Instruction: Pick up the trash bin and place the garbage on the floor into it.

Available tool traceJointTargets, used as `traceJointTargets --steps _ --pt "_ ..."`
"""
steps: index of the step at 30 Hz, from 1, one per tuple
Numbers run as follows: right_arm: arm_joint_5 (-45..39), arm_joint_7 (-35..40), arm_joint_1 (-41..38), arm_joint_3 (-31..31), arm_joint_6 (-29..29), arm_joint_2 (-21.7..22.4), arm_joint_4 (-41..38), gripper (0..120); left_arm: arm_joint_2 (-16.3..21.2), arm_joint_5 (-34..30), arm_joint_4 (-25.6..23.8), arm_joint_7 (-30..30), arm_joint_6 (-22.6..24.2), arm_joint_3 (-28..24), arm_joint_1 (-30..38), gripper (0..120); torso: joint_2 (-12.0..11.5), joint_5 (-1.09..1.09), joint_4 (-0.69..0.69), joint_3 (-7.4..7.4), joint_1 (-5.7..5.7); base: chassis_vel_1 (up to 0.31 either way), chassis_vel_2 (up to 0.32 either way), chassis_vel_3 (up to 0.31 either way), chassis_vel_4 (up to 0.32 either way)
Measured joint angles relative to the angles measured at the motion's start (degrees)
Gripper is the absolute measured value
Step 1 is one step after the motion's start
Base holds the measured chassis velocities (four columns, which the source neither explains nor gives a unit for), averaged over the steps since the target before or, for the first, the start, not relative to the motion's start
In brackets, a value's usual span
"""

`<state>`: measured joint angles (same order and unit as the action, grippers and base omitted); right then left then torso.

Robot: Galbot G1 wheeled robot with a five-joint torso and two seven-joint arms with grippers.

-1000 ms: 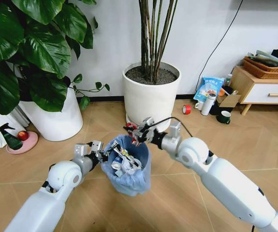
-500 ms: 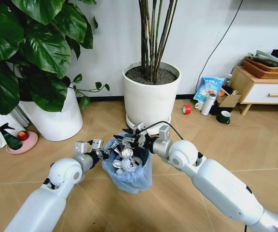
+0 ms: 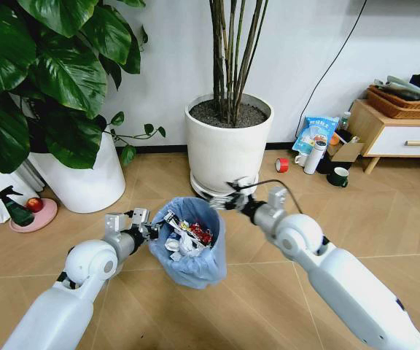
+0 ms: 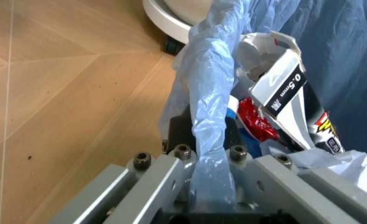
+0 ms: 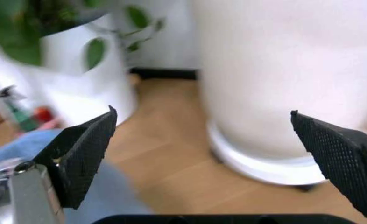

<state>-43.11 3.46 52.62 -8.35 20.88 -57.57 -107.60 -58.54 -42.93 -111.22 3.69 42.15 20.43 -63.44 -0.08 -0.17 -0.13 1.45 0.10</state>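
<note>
The trash bin (image 3: 189, 251), lined with a crinkly light blue bag, hangs tilted in front of me, and my left gripper (image 3: 144, 227) is shut on its near-left rim. In the left wrist view, the left gripper (image 4: 205, 137) pinches the bag's edge (image 4: 209, 88). Garbage lies inside: white tissues (image 3: 181, 246), a red wrapper (image 3: 200, 234) (image 4: 256, 119) and a white-and-black wrapper (image 4: 284, 86). My right gripper (image 3: 232, 200) (image 5: 211, 158) is open and holds nothing, just past the bin's far-right rim, close to the white pot (image 5: 283, 84).
A white plant pot (image 3: 228, 149) stands right behind the bin, and a second pot (image 3: 86, 182) with large leaves is at the left. A green spray bottle (image 3: 13, 208) stands far left. A red tape roll (image 3: 282, 165), cups and a low cabinet (image 3: 403, 138) are at the right.
My right gripper held a red wrapper over the bin, dipped into it, and has now drawn back to the right, open. The red wrapper lies in the bin.
</note>
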Motion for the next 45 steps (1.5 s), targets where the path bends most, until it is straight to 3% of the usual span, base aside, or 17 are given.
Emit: traceJointTargets --steps 4,7,14,22,45 --pt "6.23 0.04 5.93 -6.60 -1.12 -0.53 -1.49 100 -0.11 0.11 -0.62 0.23 0.00 0.16 -0.94 0 0.00 0.00 0.01 0.00 0.00 0.000 0.000 0.000 0.000" --pt "13.50 -0.93 15.42 -14.67 -2.98 -2.78 -4.25 100 -0.32 0.34 -1.01 0.46 0.00 0.10 -1.58 0 0.00 0.03 0.00 0.00 0.00 0.000 0.000 0.000 0.000" --pt "20.65 -1.77 28.29 -22.38 -4.96 -6.96 -10.88 100 -0.83 1.41 -1.15 0.49 -0.07 -0.18 -1.89 0 0.00 -0.02 -0.01 -0.01 0.00 0.000 0.000 0.000 0.000" --pt "24.35 -1.78 32.73 -23.52 -6.46 -12.30 -13.59 100 -1.11 1.66 -1.60 0.58 -0.11 -0.66 -2.25 0 0.00 0.00 0.00 0.00 0.00 0.000 0.000 0.000 0.000" --pt "25.33 -2.24 34.06 -22.83 -7.49 -13.41 -13.28 100 -1.76 2.39 -2.37 0.72 -0.15 -0.42 -3.42 0 0.00 0.00 0.00 0.01 0.01 0.089 0.058 -0.088 -0.062"
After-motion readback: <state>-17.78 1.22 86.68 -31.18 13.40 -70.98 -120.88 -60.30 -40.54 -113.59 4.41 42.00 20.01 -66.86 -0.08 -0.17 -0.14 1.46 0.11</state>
